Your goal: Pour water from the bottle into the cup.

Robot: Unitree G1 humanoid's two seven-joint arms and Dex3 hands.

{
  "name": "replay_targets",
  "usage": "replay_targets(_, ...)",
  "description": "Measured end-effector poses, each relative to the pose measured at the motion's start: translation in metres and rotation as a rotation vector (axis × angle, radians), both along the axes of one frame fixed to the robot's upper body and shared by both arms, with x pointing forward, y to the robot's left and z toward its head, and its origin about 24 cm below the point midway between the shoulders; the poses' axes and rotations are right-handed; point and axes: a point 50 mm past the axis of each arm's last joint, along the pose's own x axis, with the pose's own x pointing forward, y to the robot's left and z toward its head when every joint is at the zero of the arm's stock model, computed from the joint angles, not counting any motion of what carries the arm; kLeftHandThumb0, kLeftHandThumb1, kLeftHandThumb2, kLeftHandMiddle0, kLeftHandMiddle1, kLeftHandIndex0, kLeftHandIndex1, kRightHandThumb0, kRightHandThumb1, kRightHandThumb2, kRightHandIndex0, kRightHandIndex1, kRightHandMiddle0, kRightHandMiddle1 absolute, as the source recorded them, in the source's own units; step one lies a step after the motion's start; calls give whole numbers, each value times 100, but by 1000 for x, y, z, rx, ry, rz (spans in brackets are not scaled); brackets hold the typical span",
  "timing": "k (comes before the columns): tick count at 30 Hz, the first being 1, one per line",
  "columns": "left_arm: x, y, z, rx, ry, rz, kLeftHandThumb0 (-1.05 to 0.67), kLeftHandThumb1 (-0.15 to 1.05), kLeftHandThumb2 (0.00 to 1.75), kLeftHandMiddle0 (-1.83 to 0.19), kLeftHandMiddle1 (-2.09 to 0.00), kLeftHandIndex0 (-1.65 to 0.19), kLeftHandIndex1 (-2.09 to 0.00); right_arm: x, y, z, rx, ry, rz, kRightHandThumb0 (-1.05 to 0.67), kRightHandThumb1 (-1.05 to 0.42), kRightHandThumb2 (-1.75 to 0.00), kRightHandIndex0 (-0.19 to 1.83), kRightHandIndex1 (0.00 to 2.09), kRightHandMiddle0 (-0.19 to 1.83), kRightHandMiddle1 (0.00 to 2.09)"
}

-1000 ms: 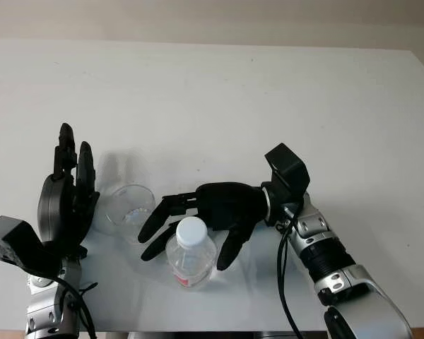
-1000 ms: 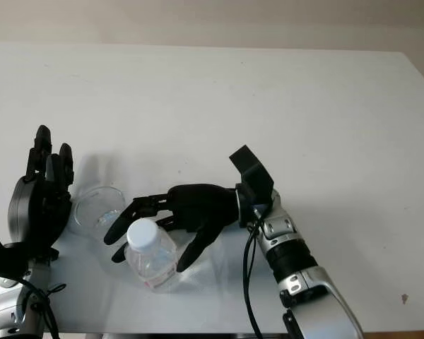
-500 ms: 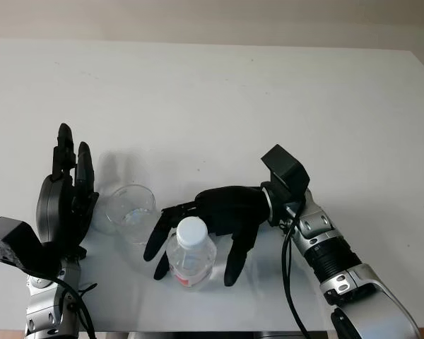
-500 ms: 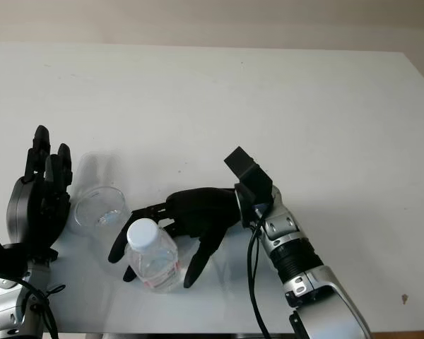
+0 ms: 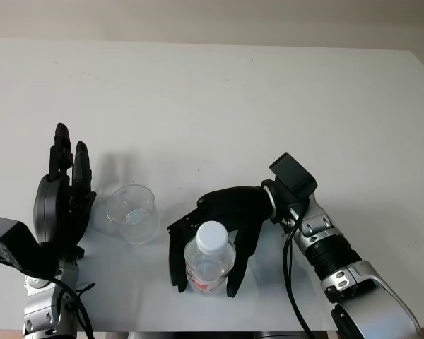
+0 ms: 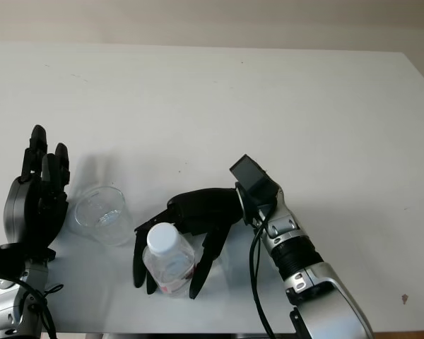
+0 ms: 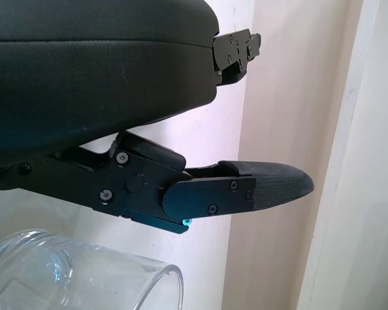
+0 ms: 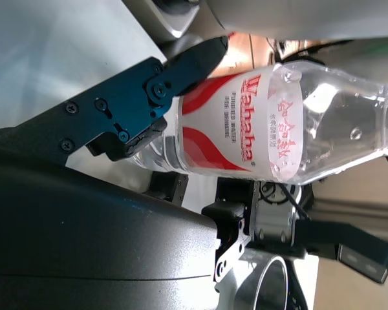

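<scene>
Fingers of the robot's black right hand curled down on either side of the clear plastic water bottle with a white cap and red label, which stood upright near the front edge of the white bench. From the head camera the fingertips flanked the bottle low on its body, and the wrist camera showed one fingertip lying against the red label, so the hand appeared to be closing a side grasp; whether it was squeezing firmly yet could not be told. Taking the bottle around its waist, well below the cap, would leave the neck clear for tipping, though the cap was on and would need removing before any water could flow.

Just beyond and toward the robot's left stood the clear, round, empty-looking plastic cup, upright and apart from the bottle, its mouth open to receive the pour. Beside the cup, the black left hand was held open, holding nothing, palm turned toward the cup wall, seemingly placed to steady it. Farther back, the bench stretched to a pale wall.
</scene>
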Motion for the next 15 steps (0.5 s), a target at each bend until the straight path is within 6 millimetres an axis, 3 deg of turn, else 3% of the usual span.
replay_targets(4,0,0,0,1,-3,1,-71,105,46,13,-6,15,-6,-4,-1,2,57,-73,-89,-42,-80,-5,53,193,53,184)
replay_targets(5,0,0,1,1,-3,1,-71,105,46,12,-6,15,-6,-5,-2,2,73,-83,-121,-42,-81,-6,61,203,57,198)
replay_targets(7,0,1,1,1,-5,4,-71,105,46,12,-6,15,-6,-7,-4,3,113,-105,-194,-45,-85,-6,84,208,72,206)
replay_targets(8,0,1,1,1,-5,5,-71,105,46,12,-6,15,-6,-8,-6,4,138,-118,-232,-46,-89,-7,108,209,87,208)
replay_targets(11,-1,1,1,2,-5,7,-71,105,47,13,-5,15,-5,-12,-9,5,188,-139,-327,-47,-101,-7,150,209,125,209)
replay_targets(15,-1,2,1,3,-8,8,-71,105,47,13,-5,16,-5,-16,-11,7,195,-153,-406,-48,-105,-19,157,209,135,209)
